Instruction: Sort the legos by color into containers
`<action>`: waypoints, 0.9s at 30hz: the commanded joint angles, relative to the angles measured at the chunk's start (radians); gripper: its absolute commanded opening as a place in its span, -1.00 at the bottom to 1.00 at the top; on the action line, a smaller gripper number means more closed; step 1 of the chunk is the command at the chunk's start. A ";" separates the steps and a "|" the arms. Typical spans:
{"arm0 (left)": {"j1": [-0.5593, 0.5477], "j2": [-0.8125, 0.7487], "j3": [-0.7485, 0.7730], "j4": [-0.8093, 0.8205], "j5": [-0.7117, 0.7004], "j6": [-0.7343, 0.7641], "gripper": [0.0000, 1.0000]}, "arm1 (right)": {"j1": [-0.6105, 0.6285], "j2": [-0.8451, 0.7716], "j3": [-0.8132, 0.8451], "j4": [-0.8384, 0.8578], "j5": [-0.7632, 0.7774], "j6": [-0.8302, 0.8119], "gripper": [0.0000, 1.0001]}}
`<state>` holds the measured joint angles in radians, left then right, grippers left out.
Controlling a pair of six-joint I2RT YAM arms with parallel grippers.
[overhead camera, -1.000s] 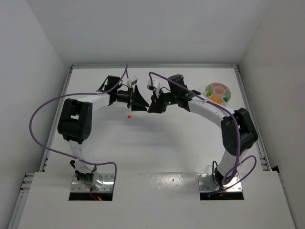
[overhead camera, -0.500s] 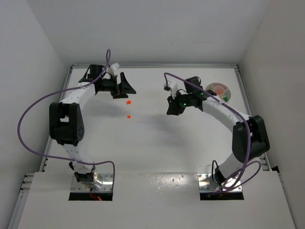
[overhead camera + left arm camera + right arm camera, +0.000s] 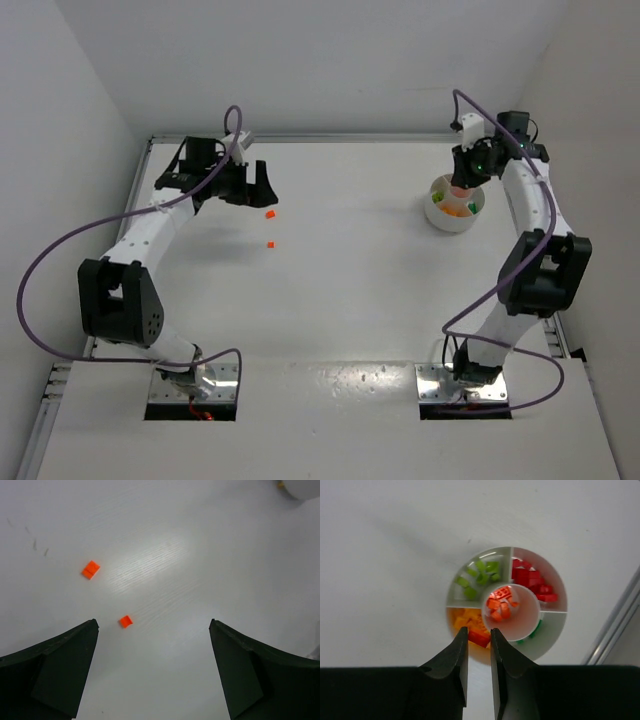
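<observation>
My right gripper [image 3: 479,632] hangs over the round white dish [image 3: 551,625], shut on an orange lego [image 3: 479,639] above the yellow-orange section [image 3: 465,619]. The other containers hold light green bricks [image 3: 481,574], red bricks [image 3: 534,580], dark green bricks [image 3: 530,632], and orange bricks in the centre well [image 3: 501,602]. In the top view the dish [image 3: 445,222] is at the far right, under the right gripper [image 3: 465,172]. My left gripper [image 3: 256,190] is wide open at the far left. Two orange legos [image 3: 90,569] [image 3: 125,621] lie on the table ahead of its left finger [image 3: 75,655].
The table's raised metal rail [image 3: 615,625] runs close to the dish on the right. White walls enclose the table on the left, back and right. In the left wrist view, an edge of the dish [image 3: 302,486] shows in the top right corner.
The two grippers were close together mid-table and have parted. The left one opened wide and drew back left. The right one swung over the dish. Two orange bricks still lie on the table.
</observation>
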<state>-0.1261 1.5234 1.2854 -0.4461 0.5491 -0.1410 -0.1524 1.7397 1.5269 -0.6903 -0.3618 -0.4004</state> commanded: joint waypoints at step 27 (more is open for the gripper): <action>-0.141 0.207 0.201 -0.123 -0.388 0.100 0.95 | -0.072 0.245 0.240 -0.046 0.074 -0.011 -0.11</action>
<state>-0.2607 1.7134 1.4277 -0.5652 0.1951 -0.0563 -0.2195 2.0117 1.7222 -0.7597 -0.2707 -0.4183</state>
